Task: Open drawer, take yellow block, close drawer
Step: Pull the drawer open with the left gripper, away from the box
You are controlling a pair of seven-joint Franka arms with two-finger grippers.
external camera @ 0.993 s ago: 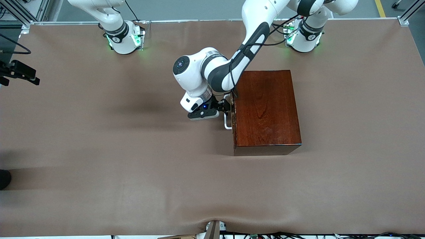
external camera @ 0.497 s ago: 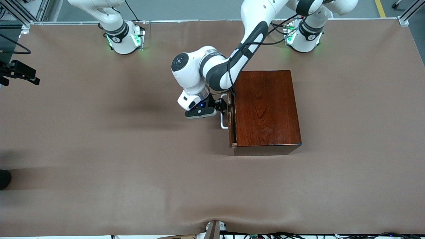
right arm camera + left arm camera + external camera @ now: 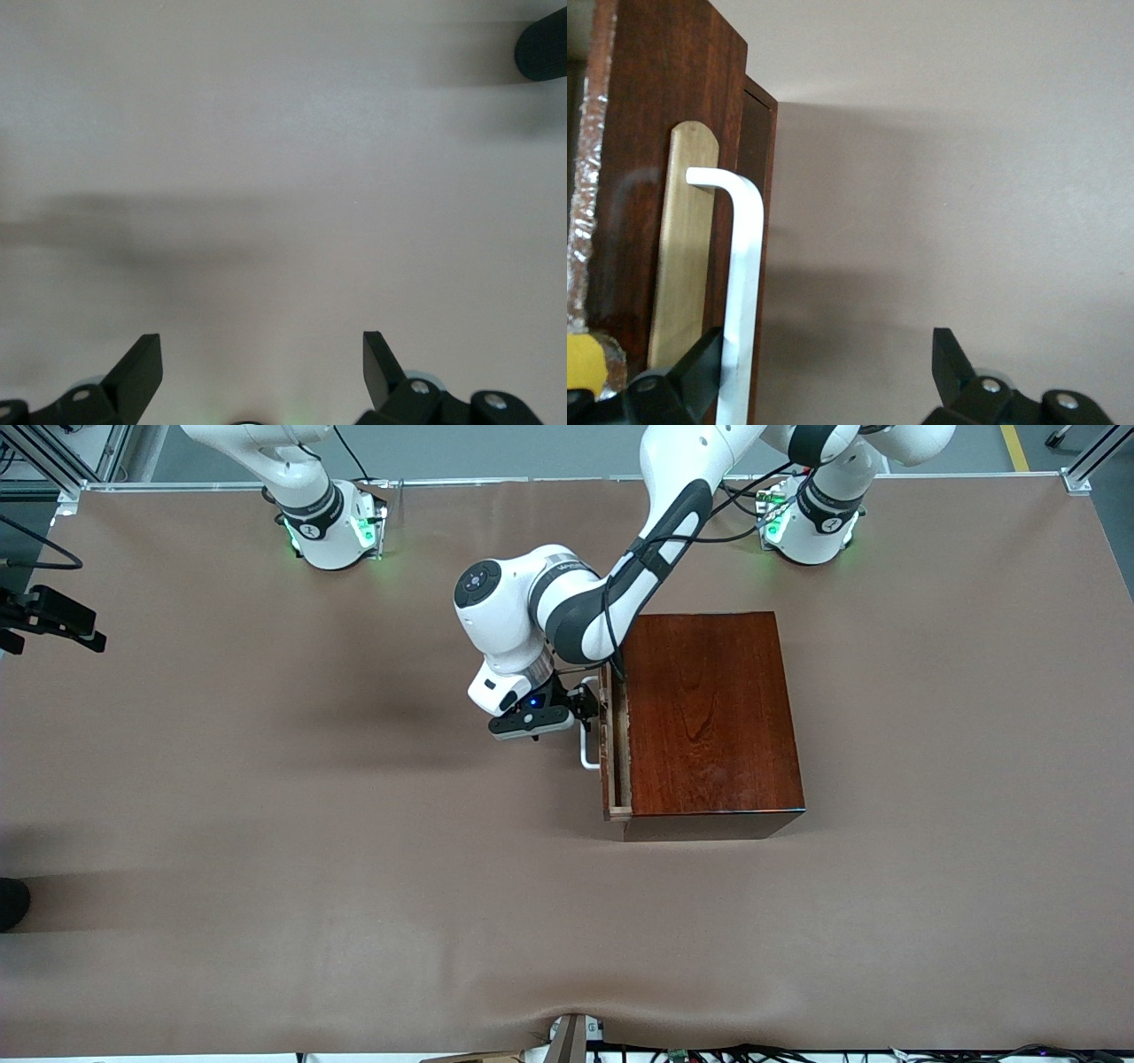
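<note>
At box front: left hand (image 3: 587, 710) hooks handle (image 3: 589, 757) | drawer (image 3: 615, 779) ajar

The setting is a robotics laboratory or test cell, not a domestic or commercial space. Two white industrial arm bases (image 3: 332, 527) (image 3: 811, 527) with green status lights are bolted along one edge of a large table (image 3: 266, 824) covered by a plain brown mat. Aluminium extrusion framing (image 3: 53, 465) stands at the table corners nearest the bases. Past the bases lies a grey floor with a yellow marking line (image 3: 1016, 447). The right arm's black gripper projects over the table edge. Loose cables (image 3: 797, 1052) run along the table edge farthest from the bases.
</note>
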